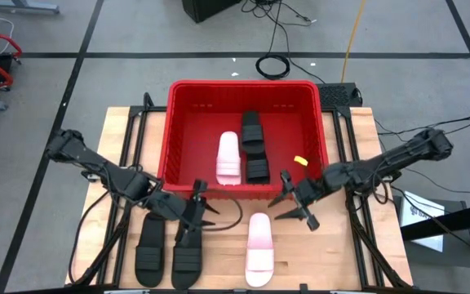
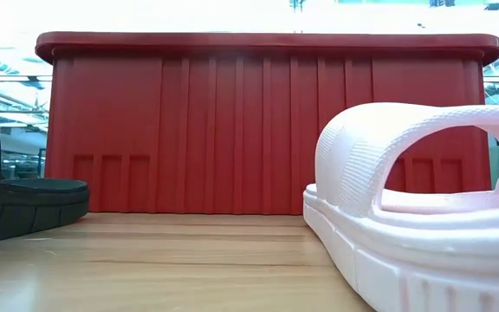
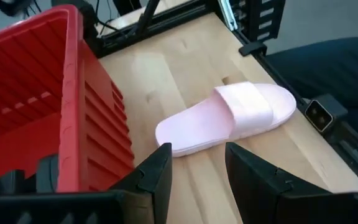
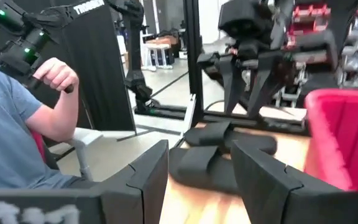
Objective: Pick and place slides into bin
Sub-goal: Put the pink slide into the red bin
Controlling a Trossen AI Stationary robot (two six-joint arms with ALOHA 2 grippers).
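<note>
Pink slide (image 1: 260, 249) lay on bench (image 1: 341, 261) before bin (image 1: 243, 88) | our right pincer (image 1: 298, 206) hovered nearer, apart, empty | slide's long axis pointed binward | left pincer (image 1: 192, 211) apart over black slides (image 1: 170, 255)

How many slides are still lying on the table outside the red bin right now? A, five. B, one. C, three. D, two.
C: the high view shows two black slides side by side at the table's front left and one pink slide in front of the red bin; the others already lie inside it.
</note>
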